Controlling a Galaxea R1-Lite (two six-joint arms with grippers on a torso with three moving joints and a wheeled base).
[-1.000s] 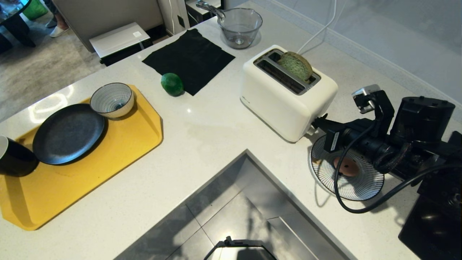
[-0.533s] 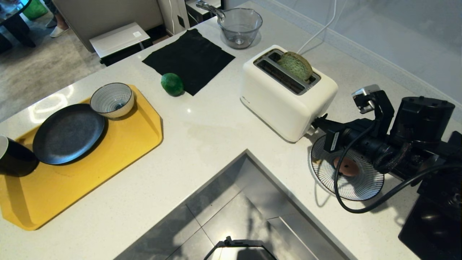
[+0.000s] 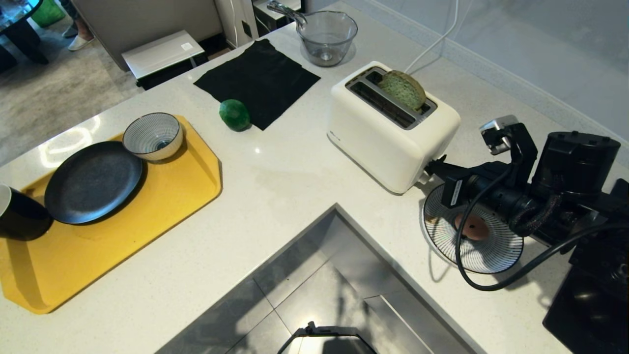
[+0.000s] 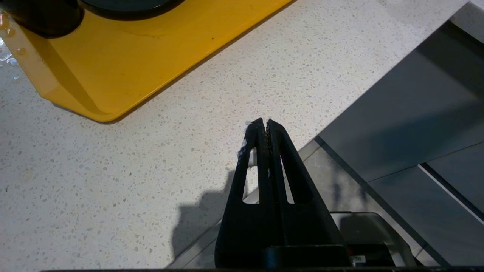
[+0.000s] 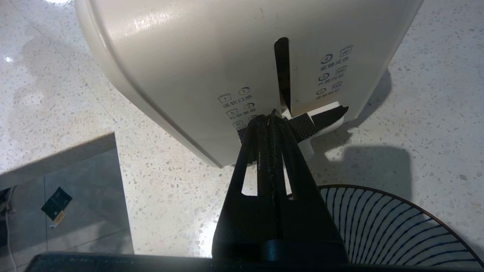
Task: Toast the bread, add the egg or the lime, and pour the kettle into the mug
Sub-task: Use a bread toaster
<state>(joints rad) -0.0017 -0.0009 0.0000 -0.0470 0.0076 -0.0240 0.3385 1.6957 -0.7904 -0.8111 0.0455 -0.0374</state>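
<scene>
Clenched fingers [image 5: 270,124] of the right gripper [image 5: 271,118] touch the toaster's [image 3: 388,132] lever [image 5: 314,122]; pale green, tan-crusted bread [image 3: 402,89] stands in its slot.

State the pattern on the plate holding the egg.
Thin dark lines radiating across a white plate, clearest in the head view.

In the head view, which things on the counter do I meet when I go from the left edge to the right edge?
mug → dark plate → striped bowl → lime → kettle → toaster holding the bread → right gripper → egg
</scene>
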